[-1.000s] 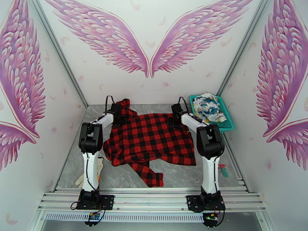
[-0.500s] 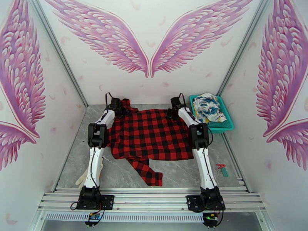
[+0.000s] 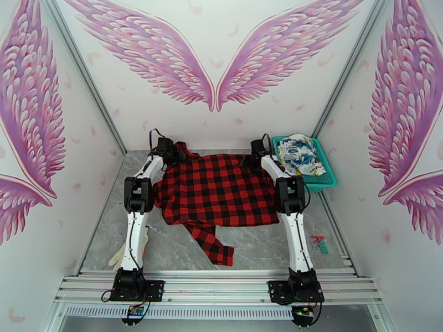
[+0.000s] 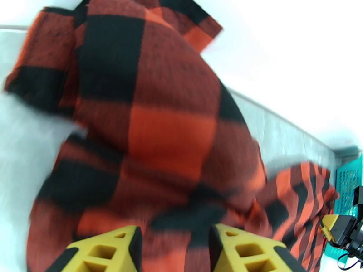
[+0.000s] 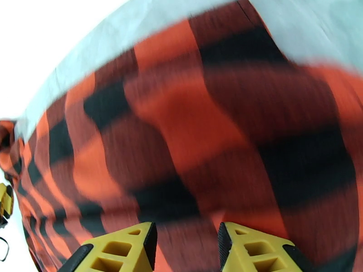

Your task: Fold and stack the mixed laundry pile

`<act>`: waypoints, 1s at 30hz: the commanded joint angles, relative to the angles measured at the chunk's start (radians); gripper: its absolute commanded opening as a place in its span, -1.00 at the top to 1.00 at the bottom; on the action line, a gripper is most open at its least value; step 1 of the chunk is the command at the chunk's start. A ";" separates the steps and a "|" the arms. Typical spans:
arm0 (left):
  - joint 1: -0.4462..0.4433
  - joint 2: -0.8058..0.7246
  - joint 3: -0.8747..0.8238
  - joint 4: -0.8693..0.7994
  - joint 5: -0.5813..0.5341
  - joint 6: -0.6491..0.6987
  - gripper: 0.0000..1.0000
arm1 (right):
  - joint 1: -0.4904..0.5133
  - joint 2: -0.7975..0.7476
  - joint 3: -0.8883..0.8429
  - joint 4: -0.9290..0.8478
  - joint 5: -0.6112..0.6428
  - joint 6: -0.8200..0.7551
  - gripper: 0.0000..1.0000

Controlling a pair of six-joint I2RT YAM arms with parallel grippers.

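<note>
The red-and-black check shirt (image 3: 221, 189) lies spread across the middle of the table, with one sleeve trailing toward the near edge. My left gripper (image 3: 176, 153) is at its far left corner and my right gripper (image 3: 250, 160) at its far right corner. In the left wrist view the yellow fingers (image 4: 104, 252) stand apart over bunched shirt cloth (image 4: 172, 132). The right wrist view shows its fingers (image 5: 254, 252) apart too, with the shirt (image 5: 204, 132) lying flat under the gap. The white printed garment (image 3: 299, 153) sits crumpled in the basket.
The teal mesh basket (image 3: 326, 181) stands at the far right, close to the right arm. A beige glove-like cloth (image 3: 119, 255) lies beside the left arm's base. A small red and teal object (image 3: 319, 242) rests near the right wall. Bare grey tabletop runs along the near edge.
Both arms have stretched toward the back wall, pulling the shirt's far edge back and laying it flatter. The left jaws have widened.
</note>
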 commanded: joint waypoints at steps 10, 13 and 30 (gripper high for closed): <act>-0.079 -0.894 -1.012 0.144 -0.179 0.001 -0.25 | -0.009 -0.755 -0.839 0.167 0.080 -0.085 0.07; -0.095 -1.072 -1.197 0.132 -0.171 -0.028 -0.34 | -0.043 -0.911 -1.002 0.126 0.103 -0.112 0.03; -0.175 -1.347 -1.742 0.384 -0.133 -0.280 -0.51 | -0.223 -1.116 -1.377 0.191 -0.082 -0.018 0.07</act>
